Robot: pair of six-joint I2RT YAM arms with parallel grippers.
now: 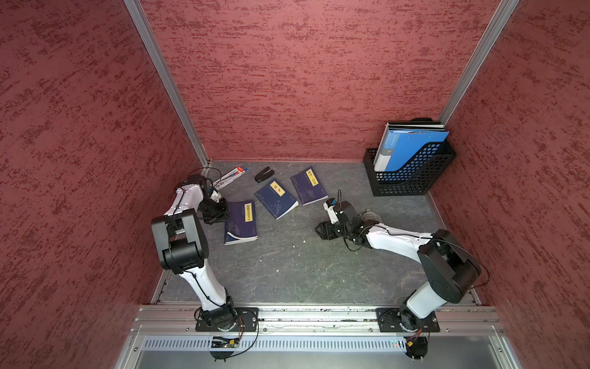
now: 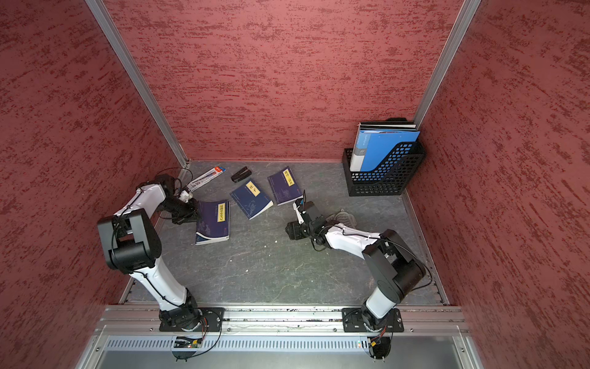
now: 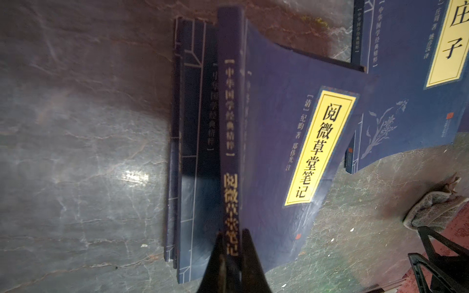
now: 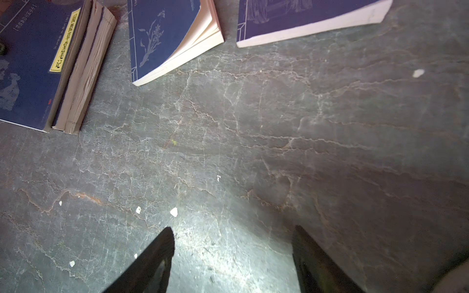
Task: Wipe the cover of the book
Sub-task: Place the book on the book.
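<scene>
Pinning book [image 1: 241, 222] at spine, left side of worktop [image 1: 287, 274]: left jaws shut, grip unclear. Right jaws wide, empty, near cloth [image 3: 431, 205]. Likely light, floppy paperback with slick cover; hold spine, wipe flat.

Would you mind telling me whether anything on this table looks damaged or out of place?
Yes. The top book of the stack at the left gripper is lifted at its spine. The middle book has its cover and top pages curling upward. Small white scraps lie scattered across the table.
</scene>
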